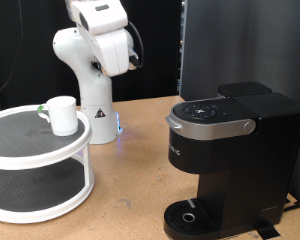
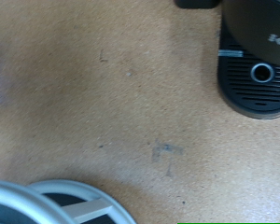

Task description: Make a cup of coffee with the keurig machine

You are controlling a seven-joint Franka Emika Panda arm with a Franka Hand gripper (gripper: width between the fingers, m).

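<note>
Overhead, the gripper itself is out of both views, so its state cannot be told. Below, a glossy white cup (image 1: pixel 61 114) sits on the top tier of a round white two-tier stand (image 1: pixel 30 185). Well apart, the boxy matte-black coffee machine (image 1: pixel 230 160) stands on the wooden table (image 1: pixel 130 195), its round drip tray (image 2: pixel 261 82) bare.

A tan, cork-like counter (image 1: pixel 130 170) fills the near ground, lightly scuffed. Behind it hangs a black curtain (image 1: pixel 25 40), with a dark panel (image 1: pixel 240 40) far right. A white two-tier round rack (image 1: pixel 35 185) stands at the left.
</note>
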